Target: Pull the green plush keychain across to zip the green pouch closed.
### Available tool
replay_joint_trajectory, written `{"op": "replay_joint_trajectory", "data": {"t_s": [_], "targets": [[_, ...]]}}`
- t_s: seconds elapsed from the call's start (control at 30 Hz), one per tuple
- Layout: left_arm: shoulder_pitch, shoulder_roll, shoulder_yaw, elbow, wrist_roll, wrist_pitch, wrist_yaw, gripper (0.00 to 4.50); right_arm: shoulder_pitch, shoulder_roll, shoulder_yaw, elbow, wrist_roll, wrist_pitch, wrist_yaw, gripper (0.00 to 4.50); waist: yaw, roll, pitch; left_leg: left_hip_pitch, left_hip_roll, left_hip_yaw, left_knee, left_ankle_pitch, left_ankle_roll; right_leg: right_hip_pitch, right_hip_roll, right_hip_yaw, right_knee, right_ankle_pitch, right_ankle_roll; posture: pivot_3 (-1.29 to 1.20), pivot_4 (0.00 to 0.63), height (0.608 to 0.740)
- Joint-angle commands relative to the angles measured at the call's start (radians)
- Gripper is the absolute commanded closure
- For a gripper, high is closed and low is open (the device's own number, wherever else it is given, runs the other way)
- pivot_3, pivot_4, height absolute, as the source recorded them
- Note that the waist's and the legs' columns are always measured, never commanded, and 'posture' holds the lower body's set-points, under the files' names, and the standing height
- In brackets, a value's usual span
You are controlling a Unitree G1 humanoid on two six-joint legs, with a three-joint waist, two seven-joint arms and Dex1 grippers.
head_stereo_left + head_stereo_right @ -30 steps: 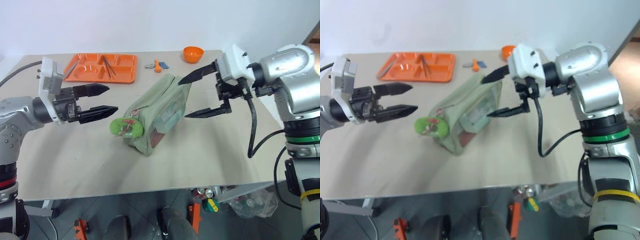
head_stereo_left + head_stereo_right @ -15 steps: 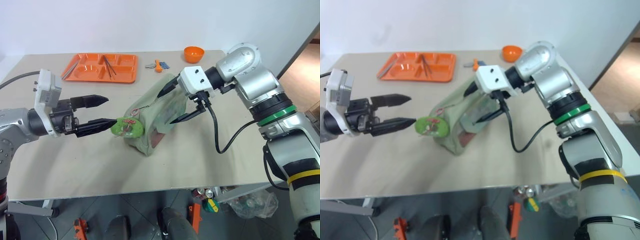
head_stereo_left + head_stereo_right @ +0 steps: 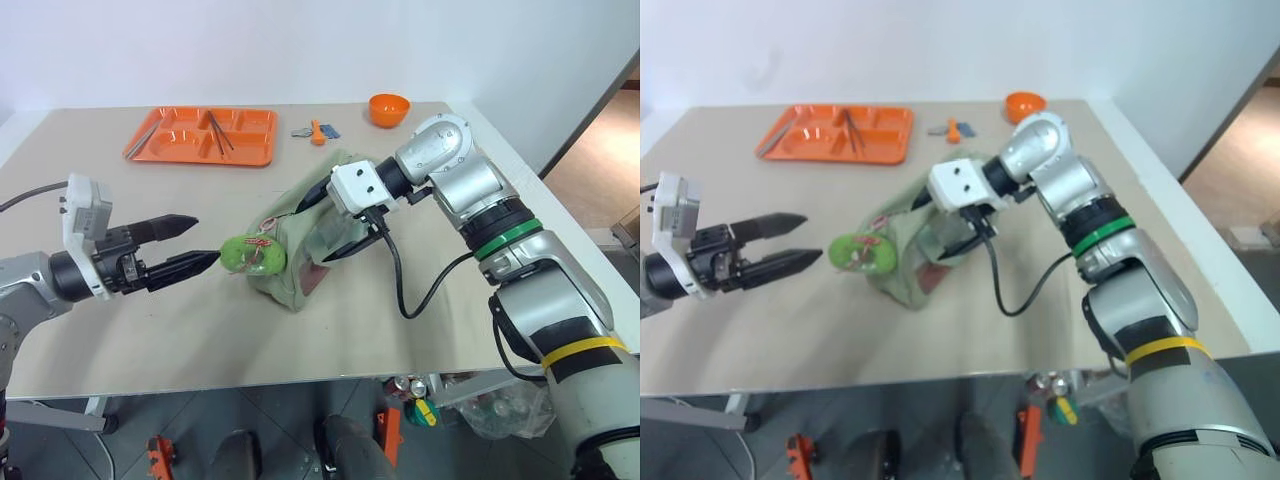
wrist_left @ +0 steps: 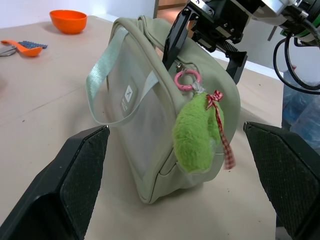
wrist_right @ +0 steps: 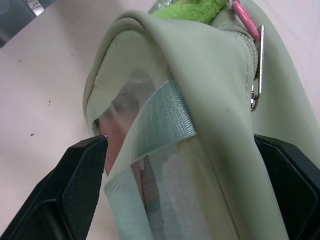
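Note:
The green pouch [image 3: 312, 240] stands on the table's middle, its clear window and strap [image 5: 166, 120] facing the near right. The green plush keychain [image 3: 252, 254] hangs off the pouch's left end on a pink ring [image 4: 186, 78], with a red-and-white cord [image 4: 222, 131]. My left gripper [image 3: 203, 239] is open, level, just left of the keychain; its lower fingertip is close to the plush, apart from it. My right gripper [image 3: 328, 224] is open and straddles the pouch's top, one finger on each side; I cannot tell whether they touch.
An orange tray [image 3: 165, 148] holding utensils lies at the back left. An orange bowl [image 3: 388, 107] and an orange spoon [image 3: 316, 131] sit at the back. The table's front edge [image 3: 300, 378] runs below the pouch.
My right gripper has swung down and left, from above the pouch's right end to astride its top. My left gripper has sunk and drawn back a little.

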Motion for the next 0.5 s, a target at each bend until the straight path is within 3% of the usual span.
{"op": "replay_joint_trajectory", "data": {"t_s": [0.03, 0.23, 0.5], "targets": [[-0.006, 0.006, 0.024, -0.04, -0.021, -0.013, 0.014, 0.02, 0.014, -0.004, -0.057, 0.004, -0.032, -0.028, 0.026, 0.26, 0.0, 0.0, 0.0, 0.0, 0.0, 0.0, 0.0, 0.0, 0.0, 0.0, 0.0, 0.0, 0.0, 0.0, 0.0, 0.0, 0.15, 0.74], [-0.039, 0.004, 0.0, -0.021, -0.027, -0.012, 0.021, 0.02, 0.021, -0.036, -0.094, -0.02, -0.046, 0.098, 0.047, 0.26, 0.0, 0.0, 0.0, 0.0, 0.0, -0.003, 0.0, 0.001, -0.002, 0.0, 0.001, -0.003, 0.003, -0.001, -0.002, 0.0, 0.15, 0.74], [-0.065, 0.005, -0.014, 0.001, -0.027, -0.01, 0.014, 0.02, 0.003, -0.064, -0.131, -0.006, -0.049, 0.116, 0.06, 0.26, 0.0, 0.0, 0.0, 0.0, -0.001, -0.004, 0.0, 0.002, -0.003, 0.0, 0.0, -0.003, 0.004, -0.001, -0.002, 0.0, 0.15, 0.74]]}}
